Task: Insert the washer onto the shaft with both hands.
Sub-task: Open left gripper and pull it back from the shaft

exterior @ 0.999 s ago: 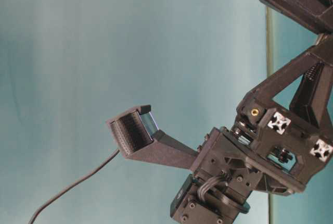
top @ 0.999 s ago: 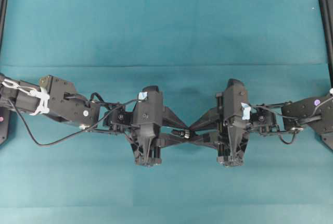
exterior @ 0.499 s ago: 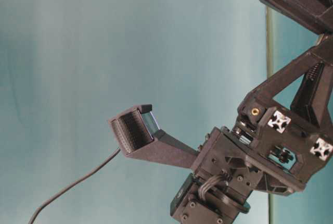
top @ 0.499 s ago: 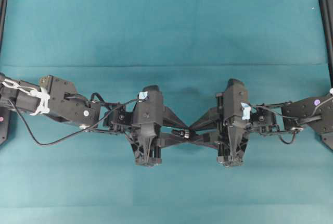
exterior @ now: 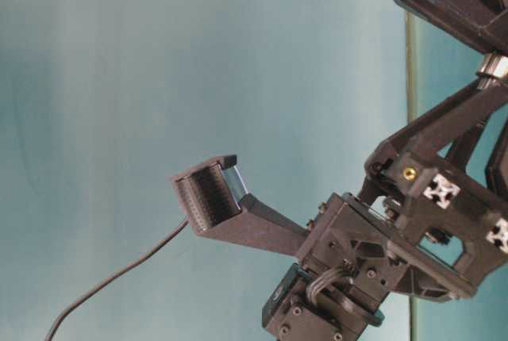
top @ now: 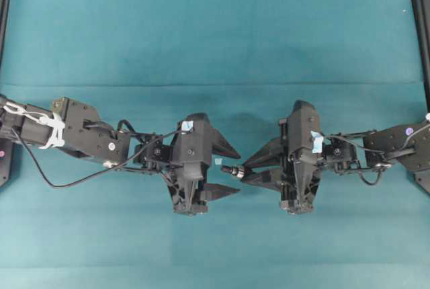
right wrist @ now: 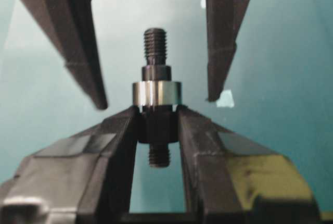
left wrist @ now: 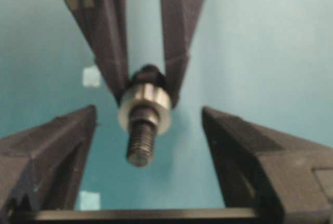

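Since the earlier frame the left gripper [top: 225, 170] released the washer [right wrist: 156, 93], seated on the shaft [right wrist: 155, 113] clenched by the right gripper [top: 250, 171]; tilting could shed it.

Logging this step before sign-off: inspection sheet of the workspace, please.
Surface: teal cloth, creased, otherwise bare.
Shaft: held in the air by the right gripper, threaded end pointing at the left gripper.
Washer: seated on the shaft, above the right fingers.
Clutter: pale tape scraps on the cloth.
Left gripper: open, fingers either side of the shaft, not touching it.
Right gripper: shut on the shaft.
Cables: black lead looping beside the left arm; another crosses the cloth in the table-level view.
Surroundings: dark frame rail at the right edge.
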### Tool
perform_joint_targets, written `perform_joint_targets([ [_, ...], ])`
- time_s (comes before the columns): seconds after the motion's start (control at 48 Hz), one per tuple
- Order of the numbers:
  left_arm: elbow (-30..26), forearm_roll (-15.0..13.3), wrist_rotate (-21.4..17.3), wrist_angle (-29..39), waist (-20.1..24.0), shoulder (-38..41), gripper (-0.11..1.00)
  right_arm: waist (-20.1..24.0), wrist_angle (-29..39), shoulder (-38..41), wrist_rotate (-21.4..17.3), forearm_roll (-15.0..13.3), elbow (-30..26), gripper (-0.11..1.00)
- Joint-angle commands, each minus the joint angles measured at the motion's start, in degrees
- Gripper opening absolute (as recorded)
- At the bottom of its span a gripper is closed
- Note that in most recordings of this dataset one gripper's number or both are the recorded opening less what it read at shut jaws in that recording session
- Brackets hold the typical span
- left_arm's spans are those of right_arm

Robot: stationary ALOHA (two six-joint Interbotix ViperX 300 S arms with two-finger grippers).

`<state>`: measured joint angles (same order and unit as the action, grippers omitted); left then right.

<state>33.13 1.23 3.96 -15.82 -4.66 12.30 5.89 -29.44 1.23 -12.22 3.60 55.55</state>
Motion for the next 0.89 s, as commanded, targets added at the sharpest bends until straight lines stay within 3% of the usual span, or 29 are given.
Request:
perform_joint_targets([
  [0.0,-0.35,0.09,-0.35,0.18,-0.09,-1.05,0.85,0.00,-0.26,-0.53,-0.18,-0.09,-0.79,0.00],
  [0.312,0.70,0.09,-0.44,2.11,0.00,-2.64,0.85,0.00,-0.26,-0.53,-0.18,-0.09,-0.70,0.00],
  [0.874,9.14,0.00,-0.35,3.60,0.00,-12.83,0.85,0.18,0.26,-0.53,-0.18,-0.09,-0.88,0.00],
])
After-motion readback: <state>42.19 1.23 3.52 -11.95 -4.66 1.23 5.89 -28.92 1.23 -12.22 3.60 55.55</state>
